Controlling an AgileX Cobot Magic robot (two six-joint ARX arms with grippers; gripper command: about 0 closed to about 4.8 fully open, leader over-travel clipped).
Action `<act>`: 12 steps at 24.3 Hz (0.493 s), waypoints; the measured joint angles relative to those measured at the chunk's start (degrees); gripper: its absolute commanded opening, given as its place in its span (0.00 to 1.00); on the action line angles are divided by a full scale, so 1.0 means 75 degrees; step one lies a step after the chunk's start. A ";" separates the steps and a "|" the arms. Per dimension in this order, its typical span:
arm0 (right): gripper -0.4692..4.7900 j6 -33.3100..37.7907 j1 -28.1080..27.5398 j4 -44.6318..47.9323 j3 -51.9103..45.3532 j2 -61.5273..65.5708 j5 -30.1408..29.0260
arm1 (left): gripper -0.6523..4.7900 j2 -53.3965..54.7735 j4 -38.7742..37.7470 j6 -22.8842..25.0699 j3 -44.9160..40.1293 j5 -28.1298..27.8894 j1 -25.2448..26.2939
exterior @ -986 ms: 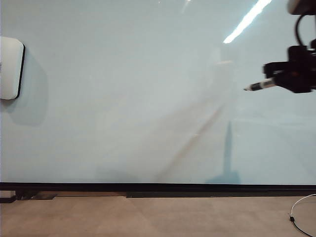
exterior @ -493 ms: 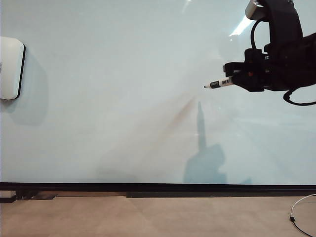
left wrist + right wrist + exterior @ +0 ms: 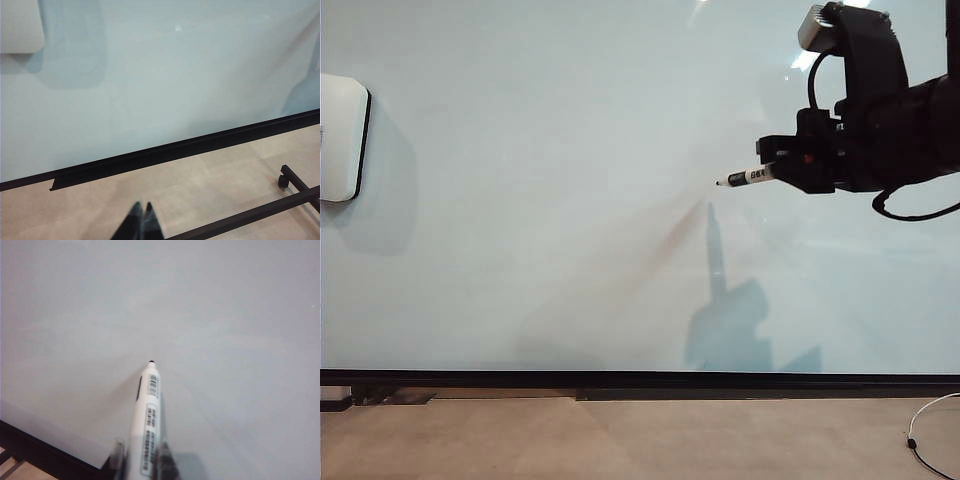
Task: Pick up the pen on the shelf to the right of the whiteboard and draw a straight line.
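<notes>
Right hand holds the pen at the whiteboard; left hand idle.

The right hand (image 3: 782,170), at the upper right of the whiteboard (image 3: 570,200), is clamped on the pen (image 3: 748,177), whose dark tip points left, seemingly just short of the glossy surface. The left hand (image 3: 142,220) is held up in front of the whiteboard, fingertips pressed together and empty. A white pad (image 3: 342,138) hangs at the board's far left.
</notes>
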 measured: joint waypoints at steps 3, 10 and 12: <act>0.08 0.0000 0.0000 -0.0052 0.0114 0.0192 0.0003 | 0.11 -0.0003 0.0003 0.0003 0.0000 0.0003 0.0000; 0.08 0.0000 0.0000 -0.0023 0.0146 0.0274 0.0093 | 0.11 0.0000 0.0000 0.0006 0.0000 0.0006 0.0000; 0.08 0.0000 -0.0020 -0.0003 0.0163 0.0277 0.0187 | 0.11 -0.0003 0.0000 0.0015 0.0000 0.0006 0.0000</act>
